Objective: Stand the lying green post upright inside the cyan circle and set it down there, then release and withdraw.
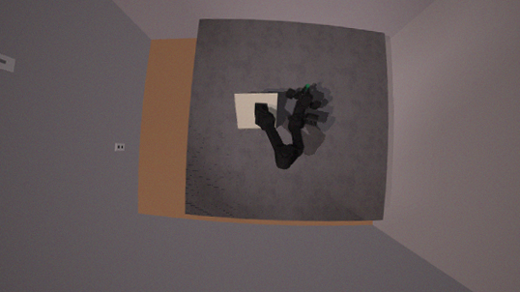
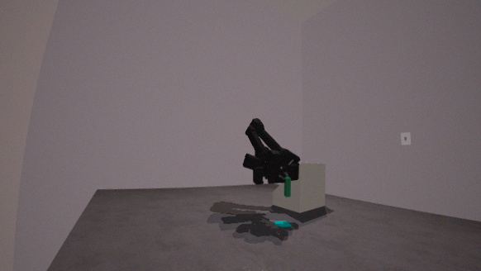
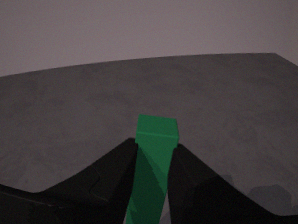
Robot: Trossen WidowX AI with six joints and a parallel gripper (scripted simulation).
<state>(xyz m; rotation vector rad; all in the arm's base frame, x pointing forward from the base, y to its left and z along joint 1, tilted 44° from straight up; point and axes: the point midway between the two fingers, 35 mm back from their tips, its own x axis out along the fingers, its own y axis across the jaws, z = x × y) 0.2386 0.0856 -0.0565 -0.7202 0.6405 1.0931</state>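
- Closest thing in the exterior view is the cyan circle [image 2: 283, 224], flat on the dark table [image 2: 145, 231], sitting in the arm's shadow.
- Above it and a bit further back, the green post [image 2: 287, 186] hangs in the air, pretty much upright already, well clear of the table. In the wrist view it's the green bar [image 3: 152, 176] running up between the two dark fingers.
- The gripper [image 2: 288, 175] is nearly closed and pinching the post near its top end, so it's got a solid hold.
- Behind the post is the beige block [image 2: 306, 187], with the arm's base on it.
- From the top view you only catch a green speck [image 1: 307, 87] at the arm's tip; the circle is hidden there.
- My read: lifting and tipping upright look done, so we're in the carry-and-lower step. Next it needs to line the post's bottom end over the circle, lower it straight until it touches, then open up and back away without knocking it.
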